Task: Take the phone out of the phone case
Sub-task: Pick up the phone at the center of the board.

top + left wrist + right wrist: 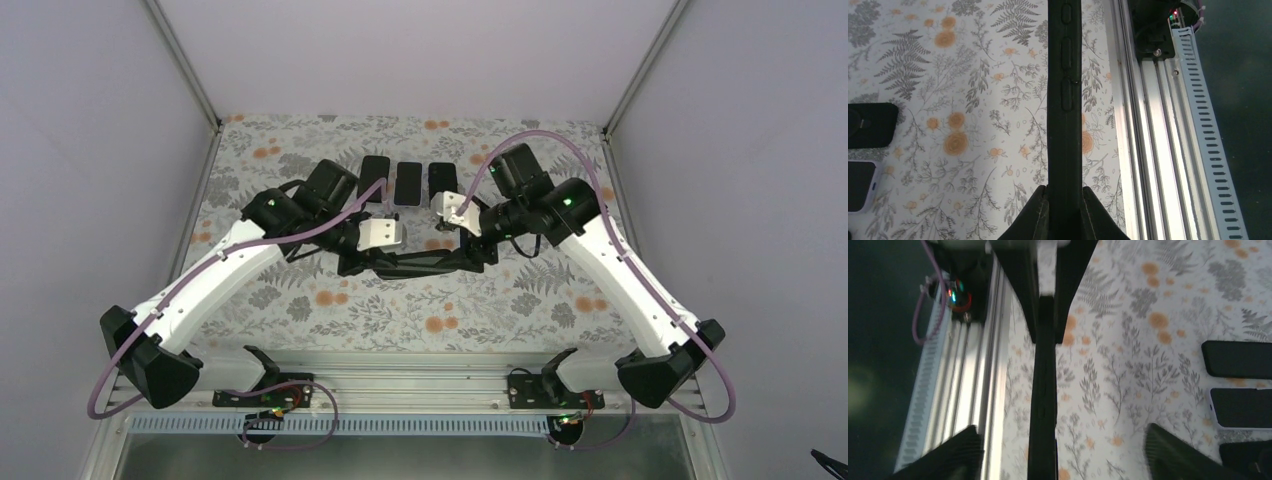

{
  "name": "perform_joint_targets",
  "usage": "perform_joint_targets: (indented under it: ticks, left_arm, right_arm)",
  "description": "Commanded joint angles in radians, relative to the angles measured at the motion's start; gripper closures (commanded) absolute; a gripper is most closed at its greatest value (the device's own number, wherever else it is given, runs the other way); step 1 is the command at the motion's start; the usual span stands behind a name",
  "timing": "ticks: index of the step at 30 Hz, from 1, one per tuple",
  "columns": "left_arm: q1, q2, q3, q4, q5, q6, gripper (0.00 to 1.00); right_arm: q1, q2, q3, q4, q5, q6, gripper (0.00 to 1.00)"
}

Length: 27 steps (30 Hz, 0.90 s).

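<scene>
Floral tablecloth (973,100), black phone case (1064,125) (edge-on)

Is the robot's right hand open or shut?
Open. The right gripper has its fingers wide apart, either side of the phone case, with gaps showing.

Three phones (408,183) lie in a row at the far middle of the desk (480,310). Before them, the phone case (420,262) runs left to right, edge-up, its left end in the left end effector (1065,200). The right end effector (1063,457) straddles its right end without touching. A rail (400,385) borders the desk's near edge.
</scene>
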State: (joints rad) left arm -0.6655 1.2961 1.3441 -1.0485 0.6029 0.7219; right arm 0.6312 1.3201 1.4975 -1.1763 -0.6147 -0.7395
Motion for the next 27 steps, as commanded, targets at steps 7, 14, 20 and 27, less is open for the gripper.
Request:
perform_joint_targets:
  ticks: [7, 14, 20, 27]
  left_arm:
    - [0.071, -0.085, -0.014, 0.178, 0.177, -0.132, 0.98]
    - [0.135, -0.103, -0.010, 0.325, 0.263, -0.286, 0.98]
    - [0.177, -0.127, -0.024, 0.490, 0.314, -0.428, 0.98]
    - [0.211, -0.145, -0.031, 0.637, 0.413, -0.626, 0.98]
  right_arm:
    - [-0.143, -0.026, 0.129, 0.122, -0.215, 0.145, 0.01]
    - [-0.287, -0.049, 0.140, 0.239, -0.397, 0.286, 0.01]
    - [-0.404, -0.074, 0.081, 0.419, -0.551, 0.479, 0.01]
    - [-0.439, -0.099, -0.037, 0.599, -0.660, 0.667, 0.01]
